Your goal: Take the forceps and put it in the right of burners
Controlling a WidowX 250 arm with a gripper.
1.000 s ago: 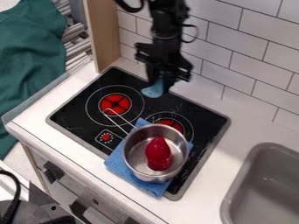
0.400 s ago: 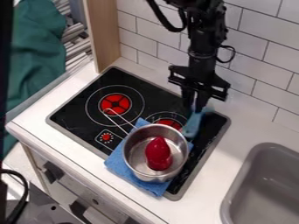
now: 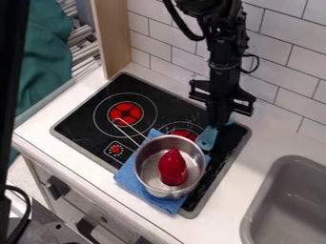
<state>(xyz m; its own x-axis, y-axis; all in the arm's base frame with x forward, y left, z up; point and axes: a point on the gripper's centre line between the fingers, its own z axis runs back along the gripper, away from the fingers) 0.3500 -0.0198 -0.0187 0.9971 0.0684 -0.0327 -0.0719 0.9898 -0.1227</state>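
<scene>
The light-blue forceps hang from the gripper, their rounded end pointing to 7 o'clock from its fingertips. The gripper's fingers are drawn close together, pinching the upper part of the forceps. They are over the right part of the black stovetop; whether the low end touches the surface, I cannot tell.

From the forceps, the small red burner is just beside them at 9 o'clock, and the metal pot is near at 7 o'clock. The pot holds a red object and sits on a blue cloth, its wire handle reaching between 10 and 11 o'clock. The larger burner lies at 10 o'clock from the small one, and the red knob at 10 o'clock from the pot. Well apart, toward 4 o'clock, is the grey sink; the white tiled wall rises at 1 o'clock.
</scene>
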